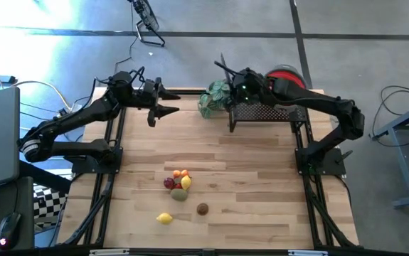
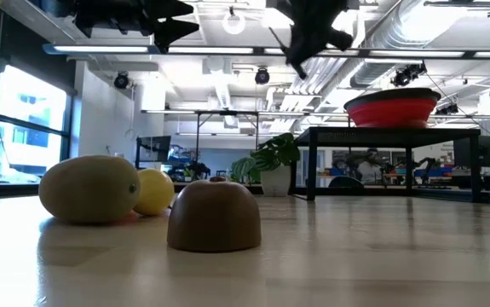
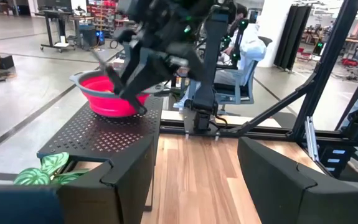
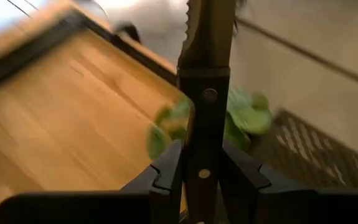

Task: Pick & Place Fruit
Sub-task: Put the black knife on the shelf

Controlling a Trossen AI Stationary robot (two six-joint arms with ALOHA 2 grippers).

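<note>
Lying clustered on the worktop [image 1: 261, 213] near its front edge, left of centre: the fruit [image 1: 179, 183], long axis unclear. Hovering at far left, wide and gripping nothing: left pincer [image 1: 163, 105]. Hovering at far centre, narrow, closed on nothing: right pincer [image 1: 223, 70].

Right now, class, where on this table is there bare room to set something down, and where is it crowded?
Free: the bare wood between the fruit cluster and the black perforated shelf; also right of the brown fruit. Crowded: around the cluster and lemon, and the far edge by the plant.
</note>
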